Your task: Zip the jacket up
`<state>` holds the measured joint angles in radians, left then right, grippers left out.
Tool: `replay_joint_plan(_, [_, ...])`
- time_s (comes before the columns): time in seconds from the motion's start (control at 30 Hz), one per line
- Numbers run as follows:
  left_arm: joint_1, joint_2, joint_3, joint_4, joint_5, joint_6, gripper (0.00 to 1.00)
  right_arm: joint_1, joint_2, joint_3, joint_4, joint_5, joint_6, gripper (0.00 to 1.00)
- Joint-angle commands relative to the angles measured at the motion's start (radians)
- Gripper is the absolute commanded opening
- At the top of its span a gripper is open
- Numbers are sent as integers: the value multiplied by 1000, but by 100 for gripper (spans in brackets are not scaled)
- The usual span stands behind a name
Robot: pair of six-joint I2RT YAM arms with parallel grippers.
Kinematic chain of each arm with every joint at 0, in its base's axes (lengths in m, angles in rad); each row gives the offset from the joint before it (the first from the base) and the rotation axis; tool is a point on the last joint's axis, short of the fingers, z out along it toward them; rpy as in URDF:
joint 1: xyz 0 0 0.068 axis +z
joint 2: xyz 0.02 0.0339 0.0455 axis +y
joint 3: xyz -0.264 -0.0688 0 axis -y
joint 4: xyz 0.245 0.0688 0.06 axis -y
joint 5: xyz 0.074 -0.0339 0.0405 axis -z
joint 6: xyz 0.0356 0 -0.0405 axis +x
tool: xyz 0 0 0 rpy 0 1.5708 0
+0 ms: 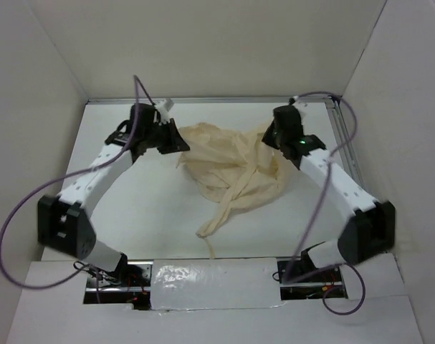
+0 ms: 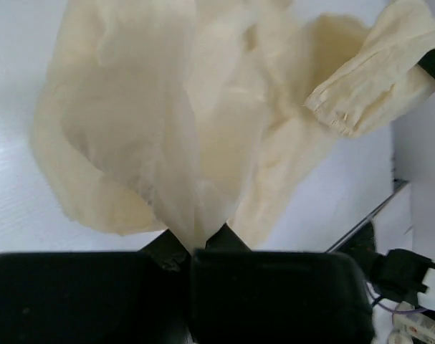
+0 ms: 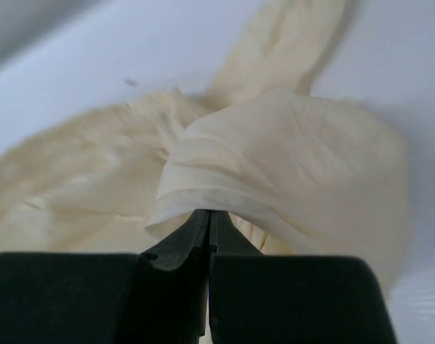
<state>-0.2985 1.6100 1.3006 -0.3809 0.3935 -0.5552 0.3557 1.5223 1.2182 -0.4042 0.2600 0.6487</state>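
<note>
The cream jacket [image 1: 231, 168] lies crumpled on the white table between my two arms, stretched between the grippers. One sleeve [image 1: 218, 215] trails toward the front edge. My left gripper [image 1: 175, 142] is shut on the jacket's left end; in the left wrist view the fabric [image 2: 153, 122] fans out from the closed fingertips, and the gripper [image 2: 198, 244] pinches a fold. My right gripper [image 1: 272, 136] is at the jacket's right end; in the right wrist view it [image 3: 210, 213] is shut, its tips tucked under a folded edge of the jacket [image 3: 289, 158]. No zipper shows.
White walls enclose the table on three sides. A metal rail [image 1: 344, 136] runs along the right edge. Purple cables [image 1: 16, 215] loop beside both arms. A foil-taped strip [image 1: 203, 276] lies at the front between the arm bases.
</note>
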Motion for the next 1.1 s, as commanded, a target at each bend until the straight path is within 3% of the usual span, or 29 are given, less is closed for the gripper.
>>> replay_joint_plan(0.0, [-10, -378, -9, 5, -21, -24, 0, 25, -407, 64, 7, 117, -76, 0])
replay_joint_plan(0.17, [-14, -799, -8, -21, -83, -77, 0, 65, -744, 197, -8, -20, -129, 0])
replay_joint_plan(0.3, [-13, -892, 167, -107, -149, -74, 0, 78, -789, 423, -50, -76, -167, 0])
replay_joint_plan(0.4, [-13, -863, 352, -157, -223, -43, 0, 78, -722, 619, -103, -3, -210, 0])
replay_joint_plan(0.47, [-13, -802, 404, -179, -266, -25, 0, 77, -628, 733, -145, 65, -241, 0])
replay_joint_plan(0.6, [-13, -672, 428, -194, -361, -15, 0, 66, -470, 776, -145, 200, -280, 0])
replay_joint_plan(0.73, [21, -434, 428, -159, -423, 8, 0, -52, -239, 779, -123, 141, -249, 0])
replay_joint_plan(0.83, [139, -212, 505, -150, -302, -5, 0, -213, -30, 837, -127, -22, -179, 0])
replay_joint_plan(0.97, [234, 127, 716, -142, -150, -25, 1, -328, 258, 941, -111, -44, -153, 0])
replay_joint_plan(1.03, [257, 332, 837, -195, -54, -22, 15, -348, 441, 1076, -163, -68, -136, 0])
replay_joint_plan(1.07, [260, 397, 962, -210, -26, -9, 37, -380, 529, 1102, -163, -88, -135, 1])
